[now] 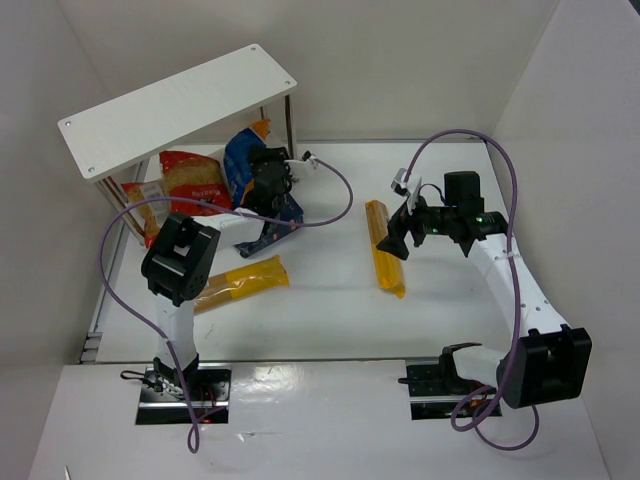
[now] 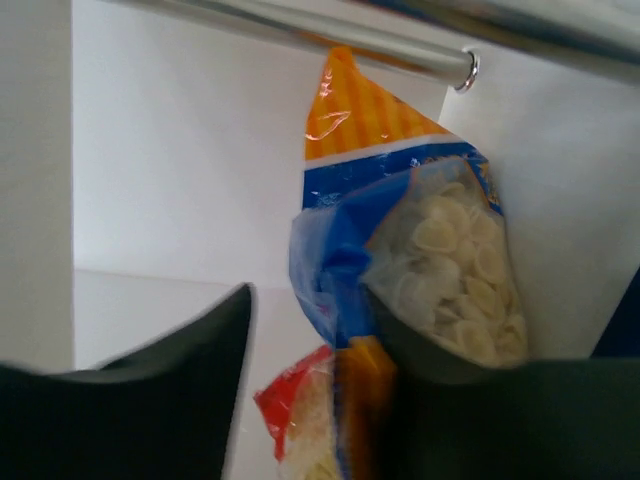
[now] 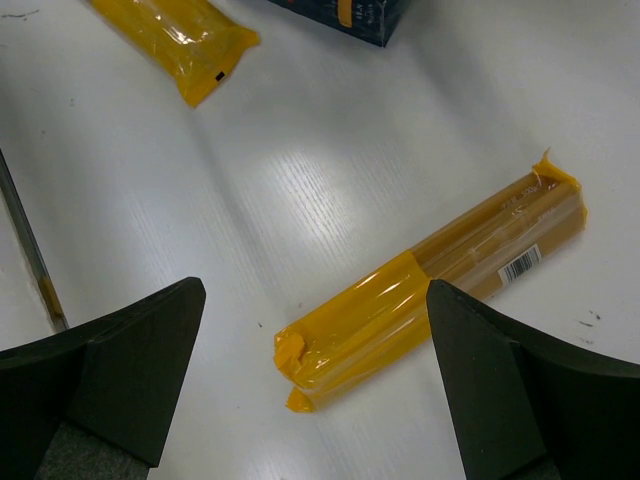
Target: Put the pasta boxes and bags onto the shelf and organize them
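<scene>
1. White table (image 1: 330,310), plain white walls (image 1: 400,60) all round.
2. Left gripper (image 2: 320,330) stood parted beside the blue bag (image 2: 430,250) at the shelf (image 1: 170,110).
3. Right gripper (image 3: 315,288) hung spread wide over a yellow bag (image 3: 430,290) on the table.

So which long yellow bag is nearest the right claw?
The right-hand bag, just below the right gripper; the other bag lies near the left arm.

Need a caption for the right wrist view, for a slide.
Open right gripper above a long yellow bag on the table; second yellow bag and blue box corner at top.
</scene>
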